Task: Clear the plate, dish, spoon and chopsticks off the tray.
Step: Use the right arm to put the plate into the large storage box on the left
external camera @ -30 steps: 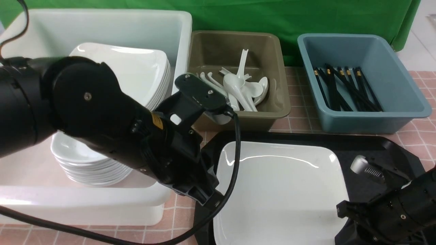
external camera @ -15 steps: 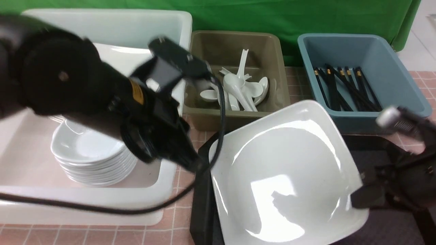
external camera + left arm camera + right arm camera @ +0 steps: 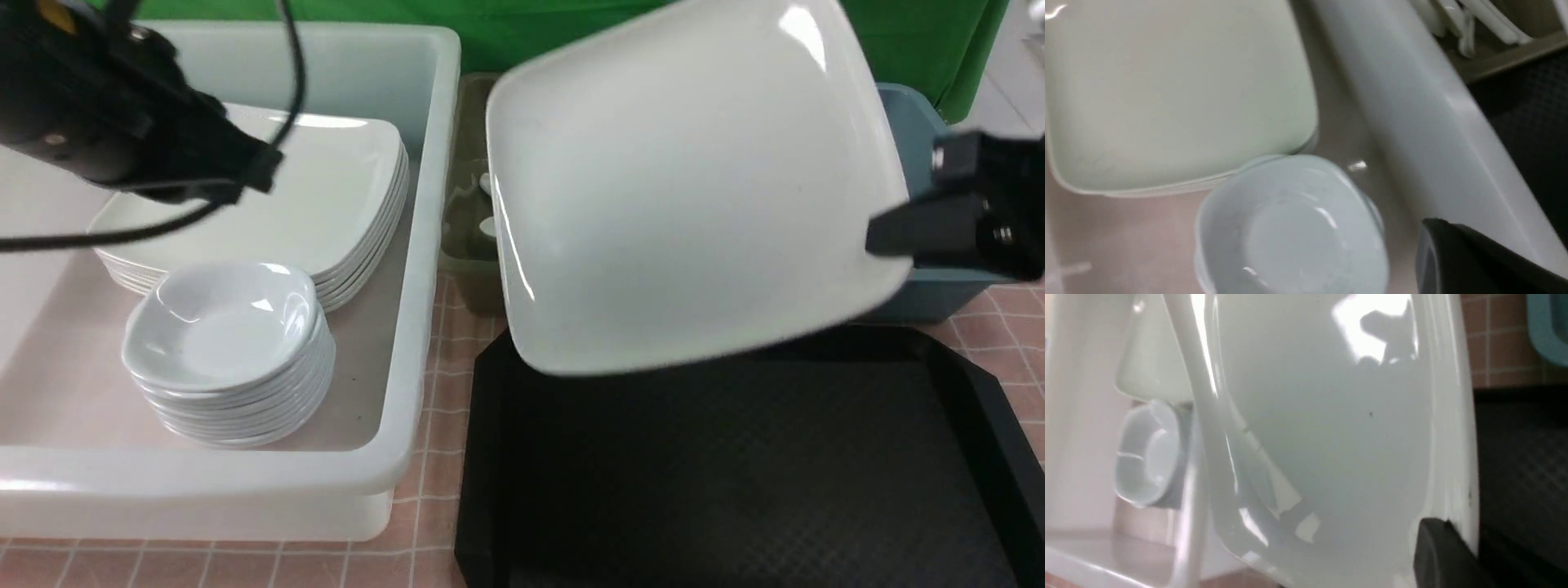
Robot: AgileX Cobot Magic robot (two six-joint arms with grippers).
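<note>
The large white plate (image 3: 694,188) hangs tilted in the air above the black tray (image 3: 735,474). My right gripper (image 3: 886,233) is shut on the plate's right rim. In the right wrist view a dark finger (image 3: 1437,547) presses the plate (image 3: 1331,416) at its edge, with the tray (image 3: 1523,465) beside it. My left gripper (image 3: 261,163) is shut and holds nothing, high over the white tub; its tip (image 3: 1429,228) hovers near a stack of small dishes (image 3: 1294,228). That dish stack (image 3: 220,327) stands in the tub. White spoons (image 3: 1453,20) lie in the olive bin. The chopsticks are hidden behind the plate.
The white tub (image 3: 424,245) at the left holds a pile of large plates (image 3: 326,188) behind the dishes. The olive bin (image 3: 465,245) and the blue bin (image 3: 931,286) stand behind the tray, mostly covered by the raised plate. A pink checked cloth (image 3: 441,498) covers the table.
My right gripper shut on the plate's rim and lifted it from the tray, tilting it up high. My left arm swung back to the left, over the tub.
</note>
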